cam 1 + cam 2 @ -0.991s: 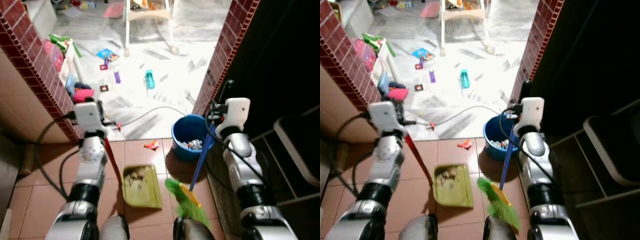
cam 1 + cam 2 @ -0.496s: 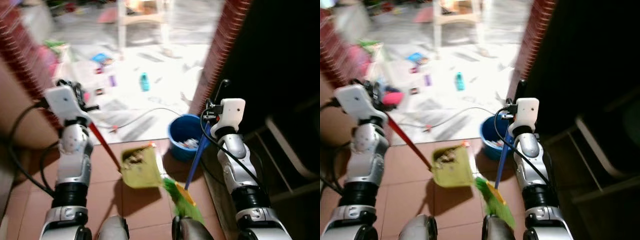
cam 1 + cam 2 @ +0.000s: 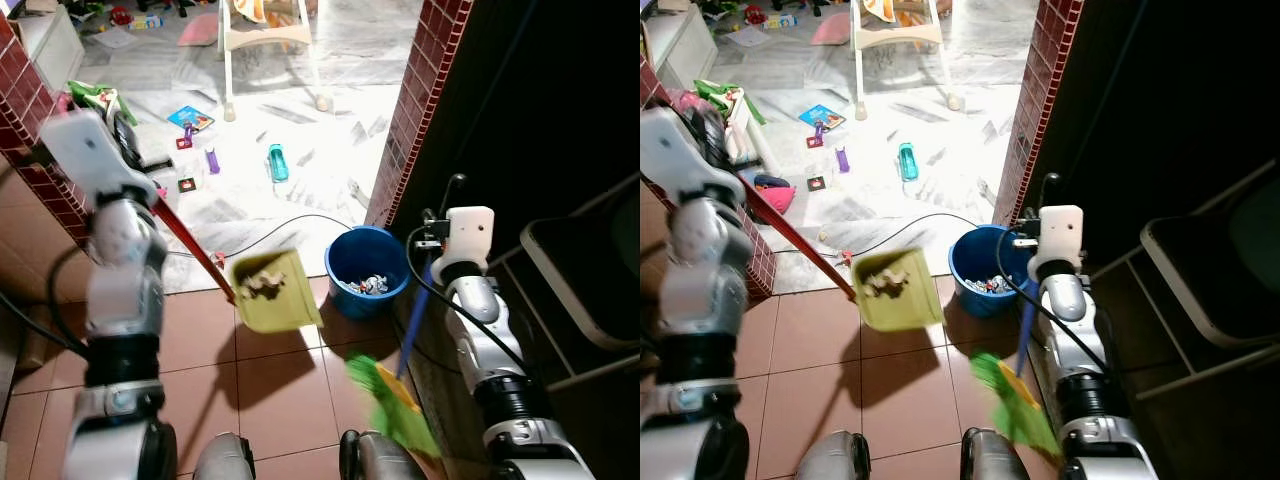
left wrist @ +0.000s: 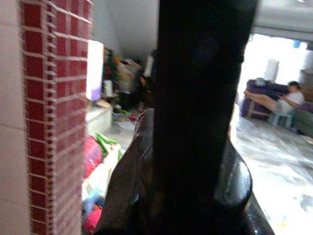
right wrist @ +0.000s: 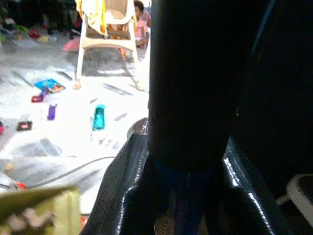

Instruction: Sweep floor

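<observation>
Dustpan [image 3: 272,292], yellow-green and loaded with scraps of litter, hangs lifted off the brown tiled floor [image 3: 210,350], just left of the blue bucket [image 3: 366,271] and not touching it. Its red handle [image 3: 185,240] runs on a long slant, from the pan up and to the far left, to the left gripper [image 3: 122,135] beside the red brick pillar [image 3: 30,150]. The pan's open mouth tilts toward the right and near side. In the left wrist view the black fingers [image 4: 195,122] are closed around a dark shaft, so the left gripper is clenched on the handle.

Over on the right, the broom [image 3: 395,405] stands steeply, its blue stick [image 3: 413,320] rising from the green bristles on the near floor up and slightly far-right to the right gripper [image 3: 440,262], close against the dark wall. The right wrist view shows its fingers [image 5: 190,98] wrapped tight around the stick.

The bucket holds mixed rubbish and sits at the doorway by the right brick pillar [image 3: 410,100]. Beyond it, the pale far floor carries a black cable [image 3: 290,222], a teal bottle [image 3: 276,162], small scattered toys and a white chair [image 3: 265,40].
</observation>
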Controlling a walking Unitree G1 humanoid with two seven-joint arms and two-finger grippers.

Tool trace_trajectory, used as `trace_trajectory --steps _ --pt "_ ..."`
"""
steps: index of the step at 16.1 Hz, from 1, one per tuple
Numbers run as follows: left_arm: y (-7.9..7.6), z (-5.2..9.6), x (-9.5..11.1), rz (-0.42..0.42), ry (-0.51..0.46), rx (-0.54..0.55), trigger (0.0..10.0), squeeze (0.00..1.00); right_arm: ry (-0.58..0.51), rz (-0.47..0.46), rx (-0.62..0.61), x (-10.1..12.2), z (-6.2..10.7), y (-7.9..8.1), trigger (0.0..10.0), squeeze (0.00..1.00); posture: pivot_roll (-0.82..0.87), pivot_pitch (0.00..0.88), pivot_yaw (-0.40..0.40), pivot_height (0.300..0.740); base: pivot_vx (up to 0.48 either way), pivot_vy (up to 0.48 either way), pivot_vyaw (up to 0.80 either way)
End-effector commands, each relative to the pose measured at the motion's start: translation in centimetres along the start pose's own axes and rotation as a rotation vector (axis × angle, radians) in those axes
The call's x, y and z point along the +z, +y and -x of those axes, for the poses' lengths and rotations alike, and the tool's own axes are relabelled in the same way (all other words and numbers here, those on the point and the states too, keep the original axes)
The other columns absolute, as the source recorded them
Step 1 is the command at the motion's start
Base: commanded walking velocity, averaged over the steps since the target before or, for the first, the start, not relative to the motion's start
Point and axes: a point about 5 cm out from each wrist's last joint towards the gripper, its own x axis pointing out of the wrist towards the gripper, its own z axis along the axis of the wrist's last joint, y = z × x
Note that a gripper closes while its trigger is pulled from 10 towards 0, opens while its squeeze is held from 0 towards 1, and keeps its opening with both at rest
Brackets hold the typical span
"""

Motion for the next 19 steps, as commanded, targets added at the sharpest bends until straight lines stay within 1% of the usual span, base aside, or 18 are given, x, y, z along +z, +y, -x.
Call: trace_trajectory --steps 1,2,3,4,5,7,9,10,12,15,18,19 --pt "0.1 -1.1 3.7 0.031 -0.137 0.014 10.0 0.00 0.059 0.043 -0.008 -1.2 0.4 -0.5 10.0 0.00 -0.07 0.025 -0.019 0.740 0.000 0.000 0.00" --pt "0.2 -1.3 4.0 0.032 -0.145 0.020 10.0 0.00 0.061 0.047 -0.008 -1.2 0.4 -0.5 10.0 0.00 -0.07 0.025 -0.019 0.740 0.000 0.000 0.00" --pt "0.2 -1.9 5.1 0.052 -0.169 0.038 10.0 0.00 0.069 0.051 -0.007 -1.3 0.3 -0.5 10.0 0.00 -0.07 0.026 -0.020 0.740 0.000 0.000 0.00" --pt "0.0 -2.3 5.6 0.068 -0.182 0.041 10.0 0.00 0.081 0.054 -0.005 -1.5 0.2 -0.5 10.0 0.00 -0.07 0.025 -0.022 0.740 0.000 0.000 0.00" --pt "-0.5 -2.6 5.8 0.080 -0.191 0.039 10.0 0.00 0.103 0.066 -0.005 -1.8 0.3 -0.5 10.0 0.00 -0.07 0.025 -0.021 0.740 0.000 0.000 0.00" --pt "-1.4 -3.0 5.9 0.103 -0.197 0.030 10.0 0.00 0.121 0.072 -0.005 -2.0 0.2 -0.4 10.0 0.00 -0.07 0.025 -0.020 0.740 0.000 0.000 -0.65" --pt "-3.0 -3.3 6.0 0.136 -0.207 0.002 10.0 0.00 0.123 0.068 -0.002 -2.0 0.4 -0.6 10.0 0.00 -0.09 0.028 -0.017 0.740 0.000 0.000 -0.80" --pt "-3.7 -3.3 6.1 0.142 -0.216 -0.007 10.0 0.00 0.128 0.066 0.003 -2.2 0.4 -0.6 10.0 0.00 -0.09 0.028 -0.017 0.740 0.000 0.000 -0.59" --pt "-4.9 -3.3 6.0 0.157 -0.214 -0.035 10.0 0.00 0.130 0.066 0.019 -2.2 0.5 -0.4 10.0 0.00 -0.10 0.028 -0.014 0.740 0.000 0.000 0.00" --pt "-6.7 -2.9 5.7 0.158 -0.222 -0.079 10.0 0.00 0.126 0.067 0.032 -2.1 0.5 -0.1 10.0 0.00 -0.10 0.027 -0.010 0.740 0.000 0.000 0.00" --pt "-7.7 -2.7 5.2 0.153 -0.226 -0.116 10.0 0.00 0.114 0.073 0.048 -2.0 0.5 0.2 10.0 0.00 -0.10 0.028 -0.009 0.740 0.355 0.000 0.00" --pt "-7.8 -2.7 5.2 0.153 -0.226 -0.117 10.0 0.00 0.112 0.075 0.050 -2.0 0.5 0.3 10.0 0.00 -0.10 0.031 -0.007 0.740 0.446 0.000 0.00"
